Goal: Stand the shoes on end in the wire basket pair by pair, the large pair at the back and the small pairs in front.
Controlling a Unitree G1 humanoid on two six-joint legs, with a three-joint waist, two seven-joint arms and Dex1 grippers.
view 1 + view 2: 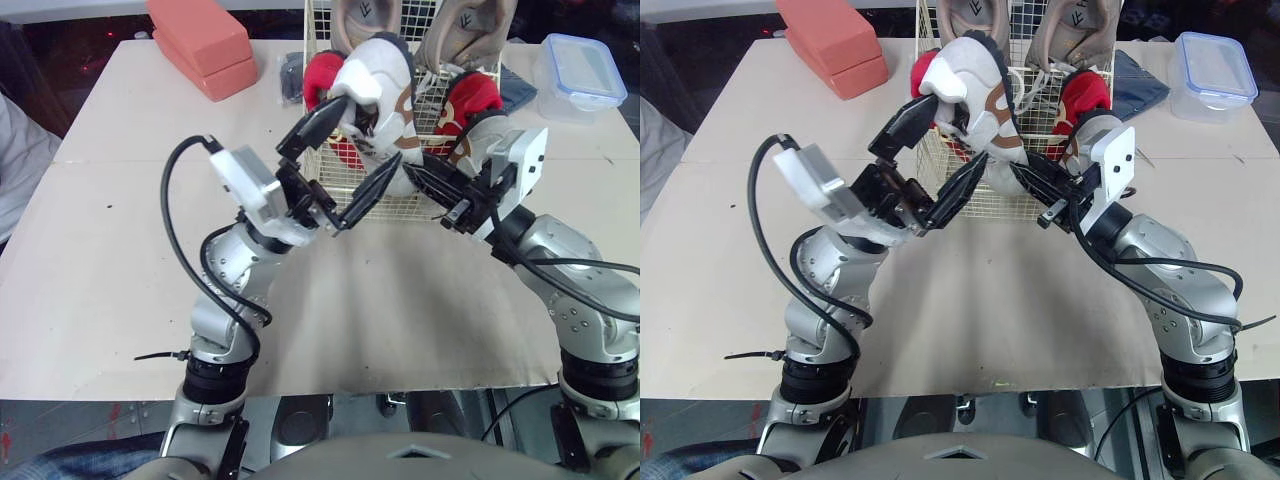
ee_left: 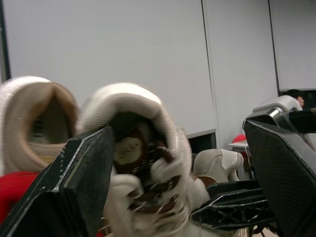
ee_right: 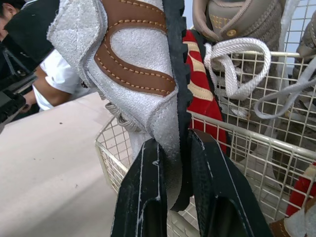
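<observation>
The step in hand is seating a small white-and-brown shoe (image 1: 375, 95) in the front row of the wire basket (image 1: 318, 30). The 2 large beige shoes (image 1: 365, 20) already stand on end at the far side, with 2 red shoes (image 1: 320, 75) nearer, 1 to the left and 1 to the right.

The white-and-brown shoe hangs tilted over the basket's near middle, between the red shoes and above the near rim. The right gripper (image 3: 173, 140) is pinched narrow on its black sole edge and suede side, carrying it. The left gripper (image 1: 373, 130) is spread wide, 1 finger on each side of the shoe's opening. I cannot tell whether either finger touches it.

The next move, as I judge it, calls for closing the left gripper on the shoe's opening to take it over from the right. The left gripper would steady the top so the shoe does not tip, and the sole must clear the wire rim before the left lets go.
</observation>
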